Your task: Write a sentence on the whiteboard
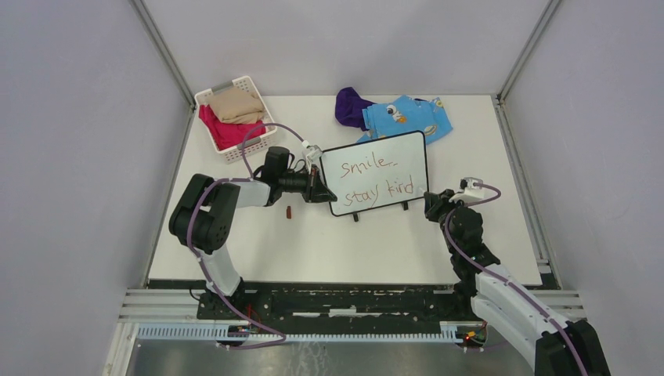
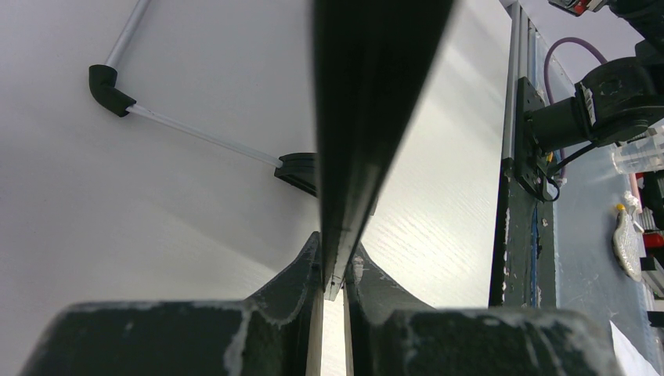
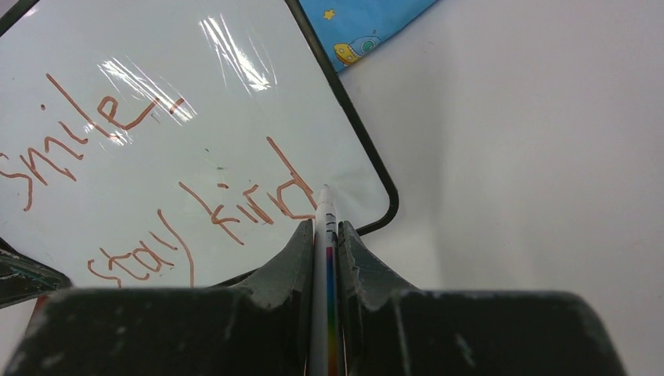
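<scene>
My left pincer (image 1: 317,187) clamps the black-framed white whiteboard (image 1: 409,157), my right pincer (image 3: 325,233) grips a slim white marker (image 3: 325,207), tip just ahead at the reddish-brown handwritten sentence (image 1: 399,188), so I should lift straight off, avoiding smears.

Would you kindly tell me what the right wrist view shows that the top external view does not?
Right wrist only: the thin white rainbow-striped marker clamped in the right gripper. Top only: the white slatted basket and the crumpled purple cloth. Both: the black-framed white whiteboard, its reddish-brown handwritten sentence, the blue cartoon-print cloth.
</scene>
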Robot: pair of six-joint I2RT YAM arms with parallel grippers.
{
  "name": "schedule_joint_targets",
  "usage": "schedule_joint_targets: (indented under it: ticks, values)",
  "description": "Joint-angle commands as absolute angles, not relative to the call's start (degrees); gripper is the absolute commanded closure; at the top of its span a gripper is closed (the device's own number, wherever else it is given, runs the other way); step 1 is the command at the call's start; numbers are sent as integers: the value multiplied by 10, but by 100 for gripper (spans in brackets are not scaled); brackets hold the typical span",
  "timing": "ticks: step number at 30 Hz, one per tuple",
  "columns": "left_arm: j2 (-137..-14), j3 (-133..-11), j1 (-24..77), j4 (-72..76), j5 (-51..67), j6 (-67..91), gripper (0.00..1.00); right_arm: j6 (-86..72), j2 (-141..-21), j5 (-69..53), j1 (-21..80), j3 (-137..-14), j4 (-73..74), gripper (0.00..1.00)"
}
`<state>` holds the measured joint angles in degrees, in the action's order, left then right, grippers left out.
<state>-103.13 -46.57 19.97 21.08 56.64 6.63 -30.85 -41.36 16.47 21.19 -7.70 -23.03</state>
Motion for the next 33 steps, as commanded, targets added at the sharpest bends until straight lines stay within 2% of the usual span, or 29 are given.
schedule_joint_targets:
  ticks: [1, 33]
  values:
    - [-1045, -471, 198, 170, 481, 35, 98, -314, -419, 159, 207, -73, -256, 100]
    - [-1048, -470, 198, 170, 483, 35, 98, -315, -468, 145, 194, -63, -290, 100]
